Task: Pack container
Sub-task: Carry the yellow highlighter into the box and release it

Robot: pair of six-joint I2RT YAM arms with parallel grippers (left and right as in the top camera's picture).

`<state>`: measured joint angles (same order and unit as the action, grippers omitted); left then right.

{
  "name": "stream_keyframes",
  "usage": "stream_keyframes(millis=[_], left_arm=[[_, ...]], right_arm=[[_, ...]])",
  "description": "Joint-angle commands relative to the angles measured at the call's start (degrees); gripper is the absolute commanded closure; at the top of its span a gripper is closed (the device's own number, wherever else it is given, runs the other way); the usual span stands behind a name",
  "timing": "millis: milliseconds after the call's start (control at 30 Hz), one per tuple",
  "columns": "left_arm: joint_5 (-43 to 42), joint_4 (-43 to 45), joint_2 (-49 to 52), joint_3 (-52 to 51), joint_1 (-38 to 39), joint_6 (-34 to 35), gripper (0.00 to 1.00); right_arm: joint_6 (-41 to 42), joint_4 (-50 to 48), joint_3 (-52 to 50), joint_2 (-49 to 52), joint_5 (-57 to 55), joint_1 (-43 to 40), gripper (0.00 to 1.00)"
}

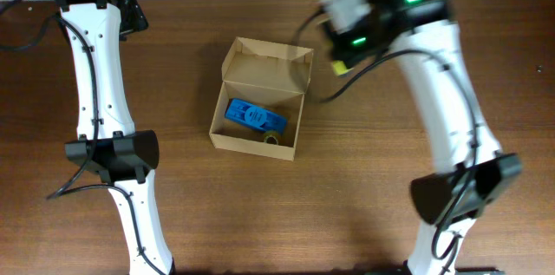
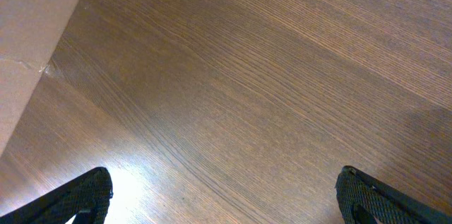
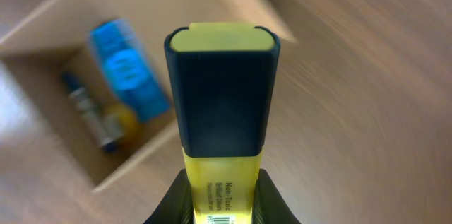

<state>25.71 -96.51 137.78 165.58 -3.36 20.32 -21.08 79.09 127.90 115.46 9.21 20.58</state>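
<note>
The right claw (image 3: 222,199) squeezes a yellow marker (image 3: 221,90) tight, I think to drop it into the open box (image 1: 251,145) at mid-frame. The left claw (image 2: 226,196) is spread wide and holds nothing.

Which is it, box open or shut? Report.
Open. The box has its flap standing up at the far side, and the overhead view looks straight in at the blue case inside.

Dark brown wood-grain table (image 1: 347,206)
</note>
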Motion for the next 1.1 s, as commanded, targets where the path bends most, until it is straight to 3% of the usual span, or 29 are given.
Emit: stream_keyframes(millis=[0,267,500,833,900,1000,1067], left_arm=[[0.0,-0.2,-2.2,0.9,-0.2,-0.7,0.00],[0.0,-0.2,-2.2,0.9,-0.2,-0.7,0.00],[0.0,-0.2,-2.2,0.9,-0.2,-0.7,0.00],[0.0,-0.2,-2.2,0.9,-0.2,-0.7,0.00],[0.0,-0.2,-2.2,0.9,-0.2,-0.7,0.01],[0.0,-0.2,-2.2,0.9,-0.2,-0.7,0.00],[0.0,-0.2,-2.2,0.9,-0.2,-0.7,0.01]], right_arm=[[-11.8,0.3,0.7,0.1,-5.2,8.7,0.97],[-18.2,0.6,0.7,7.8,-7.2,18.6,0.96],[-19.0,1.2,0.7,16.3,-7.4,19.2,0.97],[-16.8,0.6,0.6,21.0,-6.3,19.2,0.95],[-15.7,0.4,0.6,21.0,-6.4,19.2,0.66],[-13.9,0.2,0.6,20.9,-7.4,19.2,0.01],[-12.9,0.5,0.7,20.6,-8.5,19.2,0.01]])
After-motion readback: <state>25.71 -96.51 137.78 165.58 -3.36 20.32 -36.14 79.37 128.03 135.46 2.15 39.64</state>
